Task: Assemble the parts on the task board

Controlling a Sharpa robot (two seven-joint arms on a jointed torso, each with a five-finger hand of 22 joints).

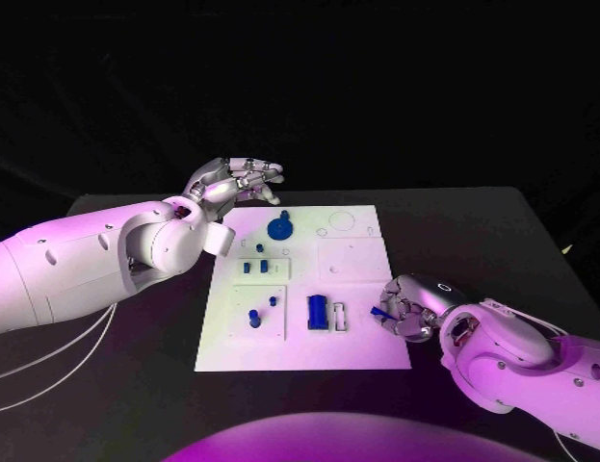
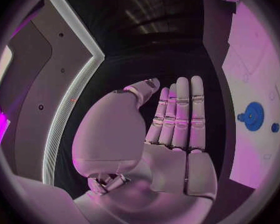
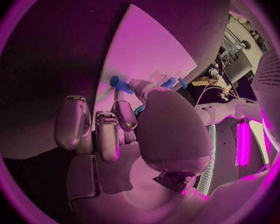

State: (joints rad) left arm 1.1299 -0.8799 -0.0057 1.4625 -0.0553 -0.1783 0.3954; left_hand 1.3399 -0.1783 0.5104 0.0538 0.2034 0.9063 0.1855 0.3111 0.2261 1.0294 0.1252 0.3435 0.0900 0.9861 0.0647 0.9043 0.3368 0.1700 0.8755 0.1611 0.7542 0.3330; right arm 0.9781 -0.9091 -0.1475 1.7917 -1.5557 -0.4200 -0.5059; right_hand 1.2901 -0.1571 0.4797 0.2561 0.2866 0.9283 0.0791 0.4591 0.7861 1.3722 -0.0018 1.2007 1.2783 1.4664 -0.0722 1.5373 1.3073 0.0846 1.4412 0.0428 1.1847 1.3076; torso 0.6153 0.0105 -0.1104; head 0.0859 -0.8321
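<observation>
The left arm covers the task board's far-left corner area by the far edge. The right hand curls over a small blue part, hiding most of it; its shape is that of a peg. Both arms run off the picture's edges.

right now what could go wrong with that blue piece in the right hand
The right hand pinches a small blue part by its tips at the task board's right edge; a loose pinch could let it drop onto the black table. The blue block and the piece beside it stand close by, so a sweep inward might knock them.
</observation>
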